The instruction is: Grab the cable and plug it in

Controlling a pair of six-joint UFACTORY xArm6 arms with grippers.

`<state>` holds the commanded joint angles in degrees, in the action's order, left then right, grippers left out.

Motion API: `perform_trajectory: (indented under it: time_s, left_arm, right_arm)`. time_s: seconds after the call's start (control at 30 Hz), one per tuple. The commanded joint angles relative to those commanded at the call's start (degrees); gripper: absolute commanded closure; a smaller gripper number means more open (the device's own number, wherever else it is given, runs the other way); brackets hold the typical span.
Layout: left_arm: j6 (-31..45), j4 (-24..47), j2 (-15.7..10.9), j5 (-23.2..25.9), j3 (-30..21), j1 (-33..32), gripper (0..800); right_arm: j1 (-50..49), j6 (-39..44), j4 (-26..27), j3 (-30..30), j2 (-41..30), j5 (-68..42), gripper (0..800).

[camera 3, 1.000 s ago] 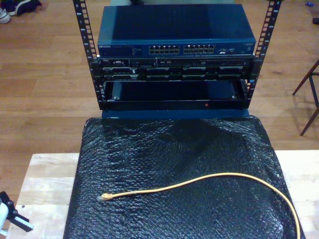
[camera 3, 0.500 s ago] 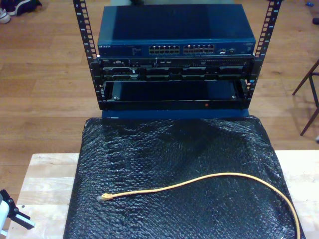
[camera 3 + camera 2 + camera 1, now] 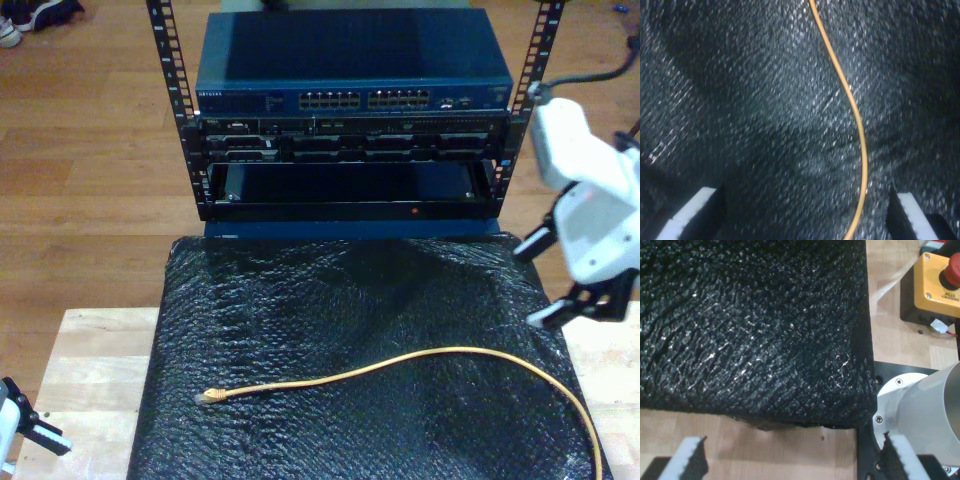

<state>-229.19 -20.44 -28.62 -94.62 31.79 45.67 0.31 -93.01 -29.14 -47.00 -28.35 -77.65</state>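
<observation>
The cable (image 3: pixel 211 396) lies loose on the black bubble-wrap mat (image 3: pixel 300 300), its clear plug (image 3: pixel 208 397) toward the exterior view's left and its length curving across to the exterior view's lower right edge. Nothing rests on it or blocks it. My second gripper (image 3: pixel 805 212) hangs above the mat with its jaws spread wide and empty, the cable (image 3: pixel 855 115) running between them but untouched. In the exterior view it (image 3: pixel 560 285) sits at the right, above the mat's edge. My first gripper (image 3: pixel 790 460) is also wide open, holding nothing, over the wooden table (image 3: pixel 790 445) beside the mat's corner, near a yellow emergency-stop box (image 3: pixel 935 285). Beyond the mat stands a rack (image 3: pixel 350 190) carrying a blue network switch (image 3: pixel 350 70) with rows of ports.
</observation>
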Motion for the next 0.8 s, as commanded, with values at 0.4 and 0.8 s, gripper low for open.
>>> perform_trajectory:
  time_s: [0.4, 0.8]
  left_arm:
    - [-0.18, -0.7, 0.53, 0.26, -0.44, -0.09, 0]
    - [-0.09, -0.7, 0.79, 0.26, -0.62, -0.09, 0]
  right_arm:
    - [16.53, 10.99, 8.09, -0.35, 5.8, 11.08, 4]
    - [26.81, 14.86, 9.58, -2.73, 13.27, 17.49, 7]
